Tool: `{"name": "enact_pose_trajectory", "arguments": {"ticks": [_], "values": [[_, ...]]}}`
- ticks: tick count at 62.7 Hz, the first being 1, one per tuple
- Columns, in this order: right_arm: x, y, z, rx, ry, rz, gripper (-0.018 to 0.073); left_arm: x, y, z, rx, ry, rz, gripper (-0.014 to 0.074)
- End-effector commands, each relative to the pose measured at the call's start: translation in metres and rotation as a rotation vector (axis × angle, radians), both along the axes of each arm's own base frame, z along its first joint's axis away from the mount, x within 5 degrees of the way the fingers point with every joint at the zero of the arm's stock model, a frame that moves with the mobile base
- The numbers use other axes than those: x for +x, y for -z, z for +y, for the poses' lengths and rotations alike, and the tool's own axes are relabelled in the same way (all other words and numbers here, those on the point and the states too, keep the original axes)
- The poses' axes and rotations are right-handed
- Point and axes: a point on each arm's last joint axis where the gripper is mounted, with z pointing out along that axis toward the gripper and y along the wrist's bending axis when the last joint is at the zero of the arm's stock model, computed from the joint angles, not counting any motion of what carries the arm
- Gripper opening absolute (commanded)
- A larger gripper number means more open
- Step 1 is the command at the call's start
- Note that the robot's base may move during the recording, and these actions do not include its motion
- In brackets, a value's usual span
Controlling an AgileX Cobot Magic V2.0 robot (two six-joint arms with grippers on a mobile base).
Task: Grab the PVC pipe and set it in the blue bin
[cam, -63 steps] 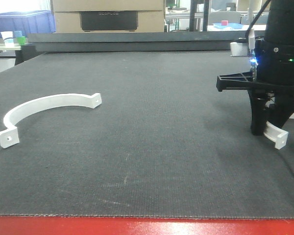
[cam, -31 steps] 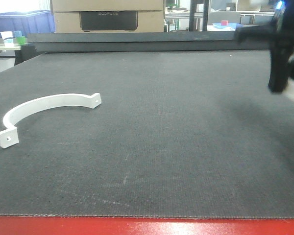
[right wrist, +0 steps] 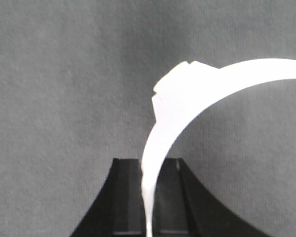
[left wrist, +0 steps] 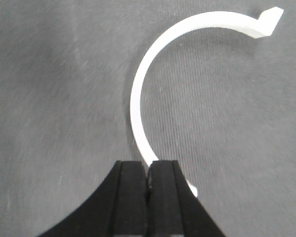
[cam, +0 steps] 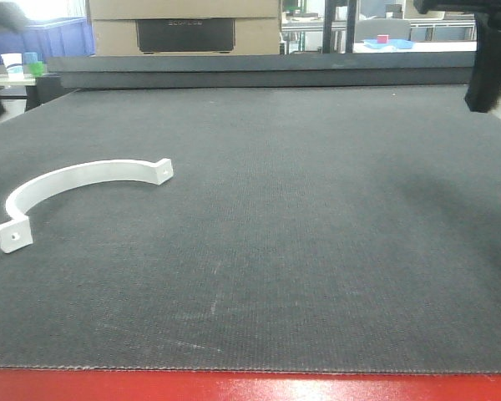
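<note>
Two of these white parts in play here. The PVC pipe clamp (right wrist: 187, 98) is pinched in the right end effector (right wrist: 148, 170), whose jaws are closed on the flat band just below the tab. It's hanging off the counter (cam: 317, 209), up at the far right where the right arm (cam: 488, 67) pokes into the front view. The other clamp (cam: 75, 173) is lying flat on the counter's left side, nothing touching it. The left end effector (left wrist: 148, 170) hovers over it with its jaws pressed together, and as far as I can tell it's empty.

Handling-wise, I'd guess it's light, stiff plastic that keeps its curve, and smooth enough to swivel in a pinch grip. Gripping across the thin band looks like the right call. The mid-arc would probably balance better than near the tab, where the long end can swing.

As for writing, the cardboard box (cam: 108, 38) at the back has a dark panel with lettering, but it's too small to read. I can't see any markings on the clamps. I can pick out the blue bin at the back left.
</note>
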Motion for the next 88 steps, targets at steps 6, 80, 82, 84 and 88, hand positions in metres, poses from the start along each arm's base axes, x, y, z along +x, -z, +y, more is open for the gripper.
{"name": "enact_pose_trajectory", "arguments": {"ticks": [6,80,82,84,88], "values": [[0.001,-0.005,-0.001,-0.013,-0.012,-0.043,-0.0169,0.021,0.014,-0.006,0.022,-0.006,0.024,-0.0111],[0.004,-0.006,0.0,-0.007,-0.012,-0.076,-0.0169,0.044,0.092,-0.007,0.11,0.025,0.216,-0.0111],[0.004,-0.006,0.0,-0.006,-0.012,-0.08,-0.0169,0.043,0.092,-0.007,0.111,0.025,0.22,-0.0111],[0.004,-0.006,0.0,-0.006,-0.012,-0.082,-0.0169,0.043,0.092,-0.006,0.112,0.025,0.227,-0.0111],[0.004,-0.006,0.0,-0.005,-0.012,-0.084,-0.0169,0.041,0.087,-0.006,0.112,0.024,0.24,-0.0111]]}}
